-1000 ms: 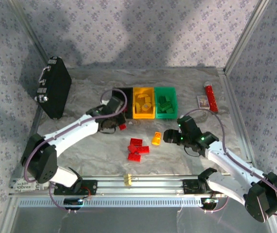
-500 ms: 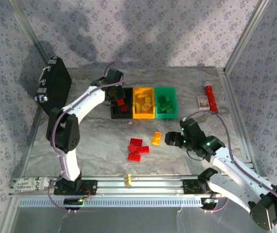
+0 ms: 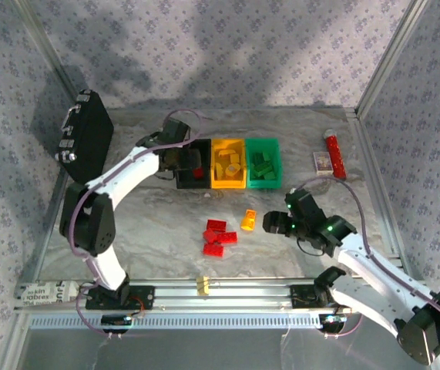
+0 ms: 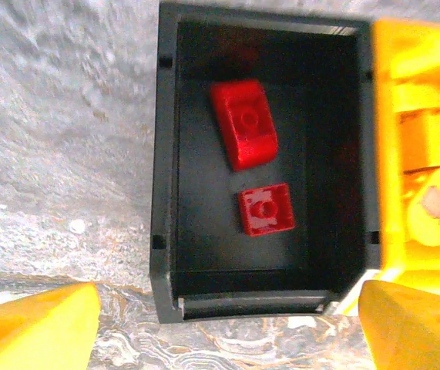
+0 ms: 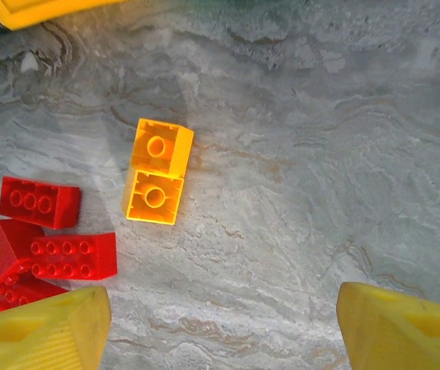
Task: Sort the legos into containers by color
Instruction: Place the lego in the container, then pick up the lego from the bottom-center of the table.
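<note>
The left gripper (image 3: 189, 163) is hanging over the black bin (image 4: 162, 154), which is sitting at the left end of the row of 3 near the table's (image 3: 142, 223) far edge. A second ago this gripper was low over the table beside a loose red brick; half a second ago it was carrying that brick above the bin. Now its pincer is released, fingers spread wide with nothing between them, and 2 red bricks (image 4: 243, 123) are lying apart on the black bin's floor. I am judging that 1 more red piece is sorted and this arm is free for the next.

The orange-yellow bin (image 3: 228, 185) and the green bin (image 3: 264, 184) are holding pieces of their own colours. Toward the table's middle, a red pile (image 3: 218, 237) is waiting unsorted. Just right of it an orange brick (image 5: 156, 181) is lying alone. The right gripper (image 3: 270, 223) is hovering just right of that brick, slightly farther from it than a second ago, pincer released and empty.

In the top view, the left gripper is covering part of the black bin. The pieces in the 2 other bins are too small to count. The left wrist view is cutting off the orange-yellow bin at its right edge. The red pile is overlapping and running off the right wrist view's left edge, so I cannot count it. I cannot tell whether the orange brick is 1 piece or 2 touching.
</note>
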